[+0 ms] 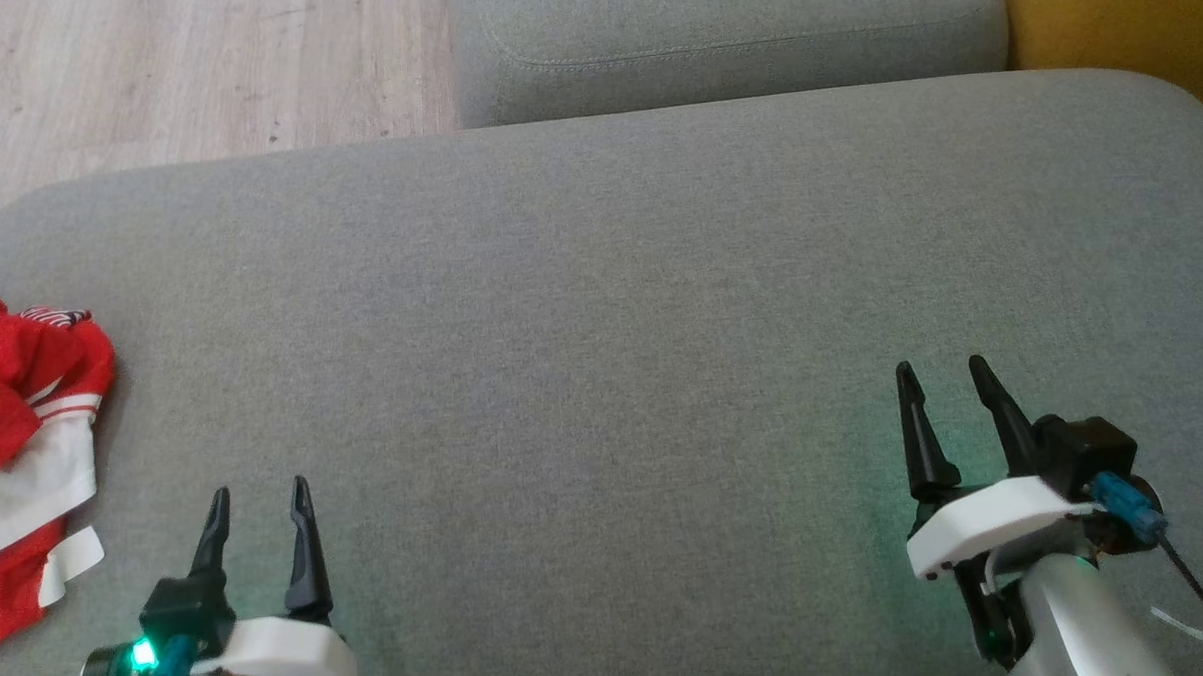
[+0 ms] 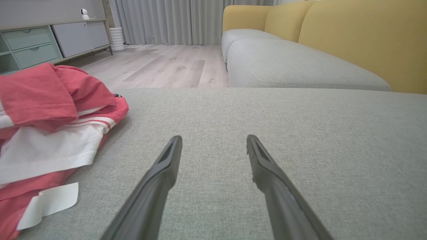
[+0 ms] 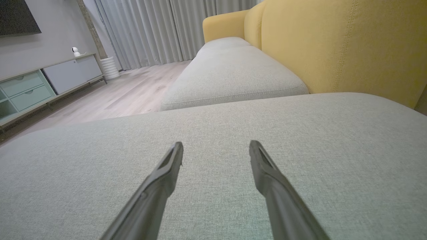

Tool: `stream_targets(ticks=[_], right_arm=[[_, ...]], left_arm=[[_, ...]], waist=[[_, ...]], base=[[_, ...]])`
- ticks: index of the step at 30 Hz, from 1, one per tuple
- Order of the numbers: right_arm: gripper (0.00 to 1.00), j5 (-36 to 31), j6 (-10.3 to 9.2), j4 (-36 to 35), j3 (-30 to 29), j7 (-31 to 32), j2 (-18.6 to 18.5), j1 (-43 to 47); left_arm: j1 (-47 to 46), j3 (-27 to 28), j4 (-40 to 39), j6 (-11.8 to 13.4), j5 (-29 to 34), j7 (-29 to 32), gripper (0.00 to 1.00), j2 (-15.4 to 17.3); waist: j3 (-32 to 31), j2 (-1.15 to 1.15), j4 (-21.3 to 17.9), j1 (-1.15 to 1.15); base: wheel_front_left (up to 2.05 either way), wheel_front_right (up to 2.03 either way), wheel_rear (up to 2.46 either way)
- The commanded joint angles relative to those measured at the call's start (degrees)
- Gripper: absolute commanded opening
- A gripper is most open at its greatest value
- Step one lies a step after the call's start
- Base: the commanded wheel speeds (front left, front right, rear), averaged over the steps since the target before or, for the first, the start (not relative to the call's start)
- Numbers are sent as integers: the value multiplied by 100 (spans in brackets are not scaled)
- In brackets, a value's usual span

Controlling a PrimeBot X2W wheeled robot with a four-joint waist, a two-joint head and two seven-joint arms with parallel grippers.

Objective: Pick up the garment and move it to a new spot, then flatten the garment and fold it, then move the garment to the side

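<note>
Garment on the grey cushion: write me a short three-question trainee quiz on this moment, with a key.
1. True or false: the garment lies on the left side of the cushion, touched by no jaws.
2. Which jaws are nearer the garment? A) left B) right C) both equally near
3. Fill in: both pairs of jaws stand ____, holding nothing.
Key: 1 true; 2 A; 3 open.

My left claw (image 1: 258,485) has matt plastic fingers (image 2: 160,173); the cushion (image 1: 599,278) is coarse woven cloth, the garment (image 1: 23,398) at nine o'clock smooth cloth.
</note>
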Motion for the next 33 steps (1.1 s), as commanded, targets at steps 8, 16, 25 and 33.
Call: stream_targets(ticks=[8,16,25,33], right_arm=[[100,2,24,-190,159,-78,-29,-107],[100,-21,24,-204,247,-78,-29,-177],[100,26,24,-208,563,-78,-29,-180],[100,217,24,-153,1056,-78,-29,-194]], left_arm=[[-97,277,-227,-14,78,-62,100,20],[-173,309,-203,-18,79,-62,100,4],[-136,384,-162,16,1,-62,100,-7],[118,667,-170,75,-48,-62,100,-9]], waist=[[17,0,-27,0],[105,0,240,0],[174,0,1418,0],[177,0,2570,0]], base=[[0,0,0],[0,0,0],[0,0,0],[0,0,0]])
